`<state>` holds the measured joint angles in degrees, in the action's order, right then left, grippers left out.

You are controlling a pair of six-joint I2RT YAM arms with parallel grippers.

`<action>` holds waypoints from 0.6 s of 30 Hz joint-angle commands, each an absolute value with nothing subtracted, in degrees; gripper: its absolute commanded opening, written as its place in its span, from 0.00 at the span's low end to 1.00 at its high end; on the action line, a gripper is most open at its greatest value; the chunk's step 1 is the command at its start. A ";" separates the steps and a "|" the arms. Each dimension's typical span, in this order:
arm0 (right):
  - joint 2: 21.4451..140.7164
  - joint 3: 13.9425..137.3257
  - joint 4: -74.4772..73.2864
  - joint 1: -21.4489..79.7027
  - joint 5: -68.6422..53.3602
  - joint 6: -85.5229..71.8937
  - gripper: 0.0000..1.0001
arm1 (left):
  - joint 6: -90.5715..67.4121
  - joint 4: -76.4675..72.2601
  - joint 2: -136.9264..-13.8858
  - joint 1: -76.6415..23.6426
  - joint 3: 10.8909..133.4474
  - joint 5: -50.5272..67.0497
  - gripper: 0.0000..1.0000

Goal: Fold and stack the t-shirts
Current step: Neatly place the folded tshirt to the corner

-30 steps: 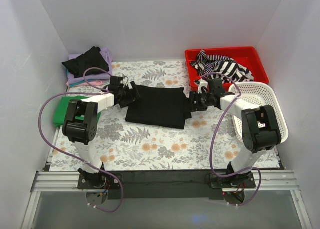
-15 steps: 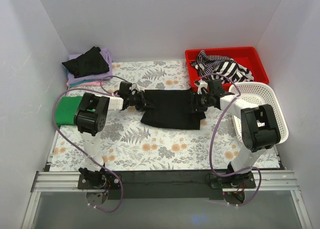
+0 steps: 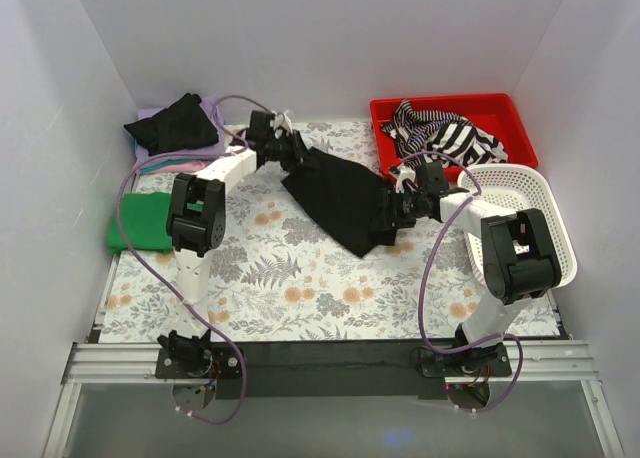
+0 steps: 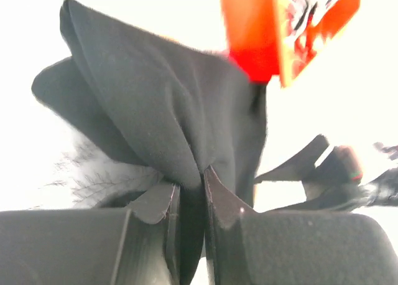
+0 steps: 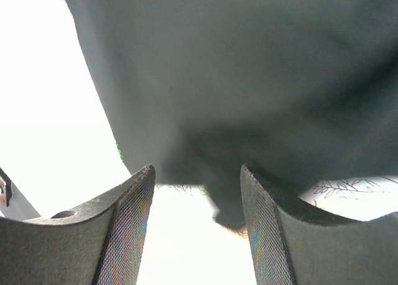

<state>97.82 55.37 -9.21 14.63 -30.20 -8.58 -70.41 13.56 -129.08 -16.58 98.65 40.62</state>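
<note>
A black t-shirt (image 3: 340,196) hangs stretched on a slant over the flowered table cover, between the two arms. My left gripper (image 3: 293,150) is raised near the back and shut on its upper left corner; in the left wrist view the cloth (image 4: 161,104) is pinched between the jaws (image 4: 189,176). My right gripper (image 3: 394,211) is open at the shirt's lower right end, where a bit of black cloth (image 5: 227,213) dangles between its fingers (image 5: 198,173). A crumpled black shirt (image 3: 175,123) tops lilac and pink ones at the back left. A folded green shirt (image 3: 140,221) lies at the left edge.
A red bin (image 3: 500,113) at the back right holds a black-and-white striped shirt (image 3: 445,133). A white mesh basket (image 3: 545,213) stands at the right edge, close behind the right arm. White walls close in the table on three sides.
The left gripper has shut on the black shirt's left edge and swung up toward the back, pulling the flat shirt into a slanted, lifted shape. The right gripper has stayed in place, open.
</note>
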 commanded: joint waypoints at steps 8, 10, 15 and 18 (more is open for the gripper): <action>96.94 56.34 -8.61 14.68 -32.34 -7.91 0.63 | -55.38 36.65 -132.09 -5.90 135.06 28.13 0.00; 97.38 56.86 -8.61 14.68 -32.43 -7.74 0.63 | -54.14 35.61 -132.10 -4.23 136.75 27.60 0.00; 99.40 58.27 -8.53 14.68 -33.66 -8.00 0.63 | -51.59 33.85 -131.85 2.53 144.14 26.55 0.00; 101.07 59.32 -8.18 14.94 -34.80 -8.70 0.63 | -51.85 29.63 -130.43 7.63 143.70 27.67 0.00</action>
<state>99.37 56.86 -9.04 14.66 -32.40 -8.75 -53.54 33.41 -133.80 3.20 140.84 27.18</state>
